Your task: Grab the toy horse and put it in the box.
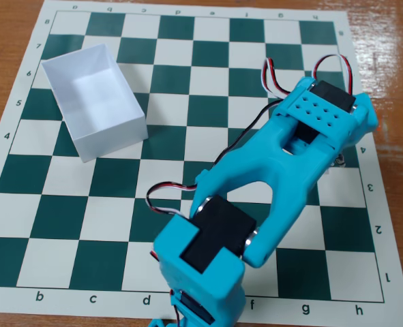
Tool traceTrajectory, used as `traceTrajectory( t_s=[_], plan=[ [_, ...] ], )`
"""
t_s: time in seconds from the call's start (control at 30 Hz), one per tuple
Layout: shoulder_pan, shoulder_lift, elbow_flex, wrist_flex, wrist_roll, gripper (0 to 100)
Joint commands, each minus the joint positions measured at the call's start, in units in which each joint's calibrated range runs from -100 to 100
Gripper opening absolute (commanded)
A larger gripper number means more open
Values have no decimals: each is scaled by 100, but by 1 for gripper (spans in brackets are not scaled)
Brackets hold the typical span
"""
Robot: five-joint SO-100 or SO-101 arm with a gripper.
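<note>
The white open-topped box (95,102) stands on the chessboard at the upper left, and its inside looks empty. My turquoise arm reaches from the bottom centre up to the right side of the board. The gripper (342,151) points down under the wrist near the board's right edge, and its fingers are hidden by the arm's body. A tiny pale grey bit (339,162) peeks out just below the wrist. It may be the toy horse, but I cannot tell for sure, nor whether it is held.
The green-and-white chessboard mat (119,204) lies on a wooden table (392,61). Red, white and black cables (276,82) loop above the wrist. The arm's base (201,279) covers the board's bottom centre.
</note>
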State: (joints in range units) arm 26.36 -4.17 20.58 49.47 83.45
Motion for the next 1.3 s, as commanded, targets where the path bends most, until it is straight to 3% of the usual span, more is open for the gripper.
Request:
traceTrajectory(
  t_s=[0.0,0.53,1.27],
  plan=[
    [-79,258,-488,-122,136,8],
    [14,1585,-1635,-180,405,26],
    [-29,2762,-2245,-537,439,25]
  ],
)
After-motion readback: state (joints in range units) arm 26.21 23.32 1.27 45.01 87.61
